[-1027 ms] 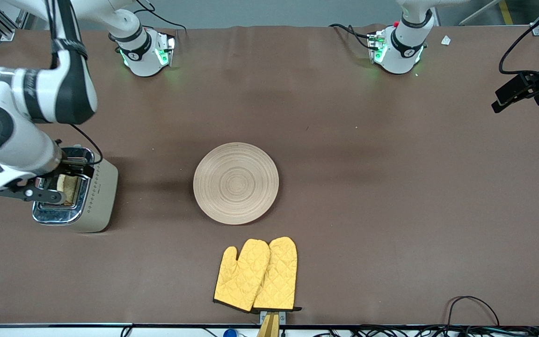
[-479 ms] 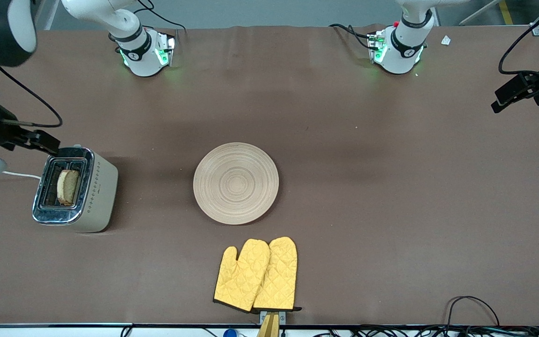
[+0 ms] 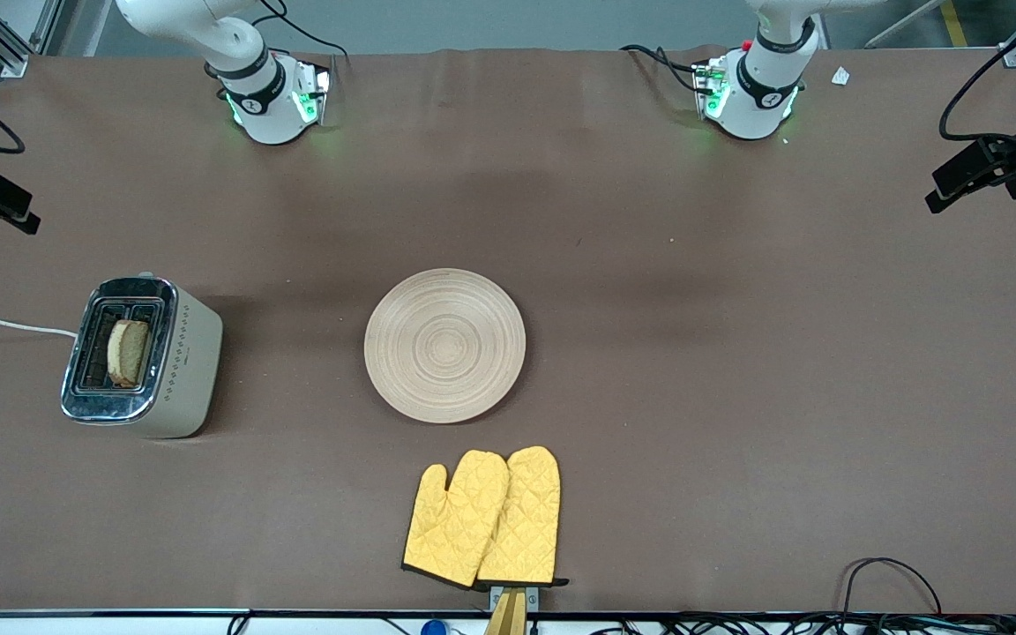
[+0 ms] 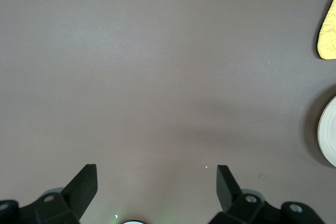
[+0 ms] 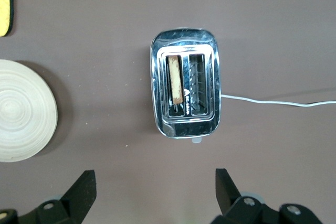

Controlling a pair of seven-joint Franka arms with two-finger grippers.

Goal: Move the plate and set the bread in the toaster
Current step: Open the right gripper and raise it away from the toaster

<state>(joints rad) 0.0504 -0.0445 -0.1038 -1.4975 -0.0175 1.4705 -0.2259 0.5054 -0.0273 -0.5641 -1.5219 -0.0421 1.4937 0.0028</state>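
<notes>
The cream toaster (image 3: 145,357) stands toward the right arm's end of the table. The bread (image 3: 127,352) stands on edge in the slot of the toaster that is toward the plate; it also shows in the right wrist view (image 5: 175,82), in the toaster (image 5: 185,90). The round wooden plate (image 3: 444,345) lies bare at the table's middle, and its edge shows in both wrist views (image 5: 21,111) (image 4: 328,137). My right gripper (image 5: 155,190) is open and empty, high above the table. My left gripper (image 4: 156,184) is open and empty over bare table.
A pair of yellow oven mitts (image 3: 483,516) lies nearer to the front camera than the plate, close to the table's front edge. The toaster's white cord (image 3: 5,324) runs off the right arm's end of the table. Cables hang along the front edge.
My right arm has lifted off the toaster and withdrawn to the edge of the front view, leaving the bread in the slot. The plate, the mitts and the left arm have not moved.
</notes>
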